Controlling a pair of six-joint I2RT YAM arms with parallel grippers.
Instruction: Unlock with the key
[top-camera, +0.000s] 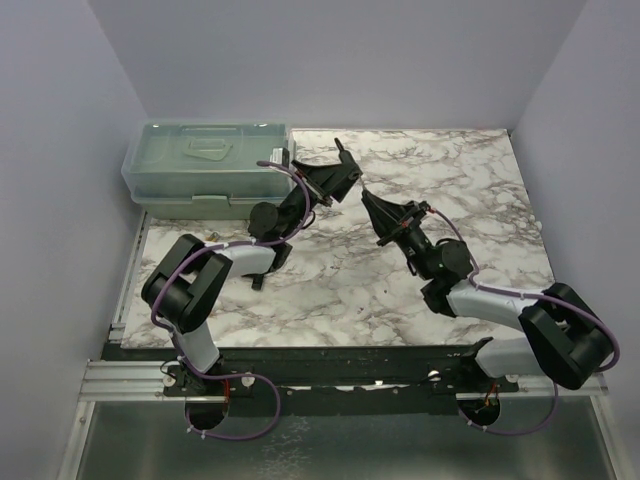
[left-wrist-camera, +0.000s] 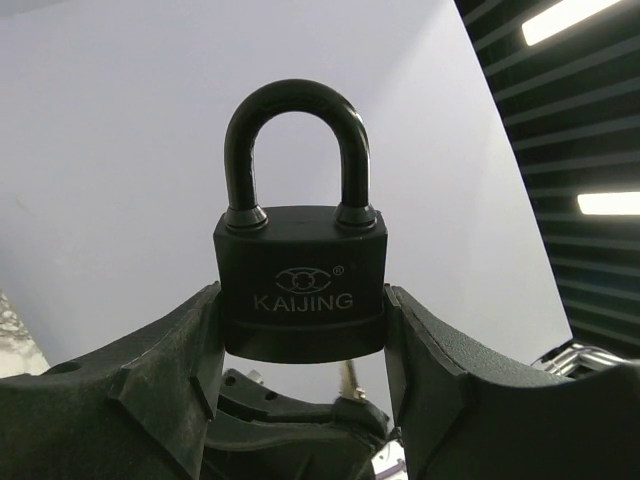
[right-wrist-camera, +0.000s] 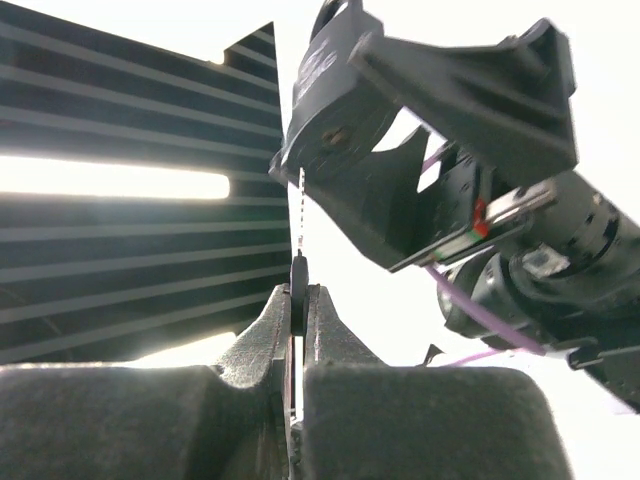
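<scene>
Left gripper (top-camera: 345, 165): fingers partly open, clamped on both sides of the black padlock (left-wrist-camera: 300, 275) body; shackle (left-wrist-camera: 297, 140) seated at both legs.
Right gripper (right-wrist-camera: 297, 305): fingers almost closed, pinching the key (right-wrist-camera: 298, 280) by its black head.
Key position: blade upright, tip at the padlock's underside; entry into the lock cannot be confirmed.

The overhead view is evenly, softly lit; the white marble-patterned surface (top-camera: 340, 290) carries only faint shadows; long bright ceiling light strips (left-wrist-camera: 575, 17) glare in both wrist views; the black right pincer (right-wrist-camera: 298, 300) shows dark and soft against blown-out white.
</scene>
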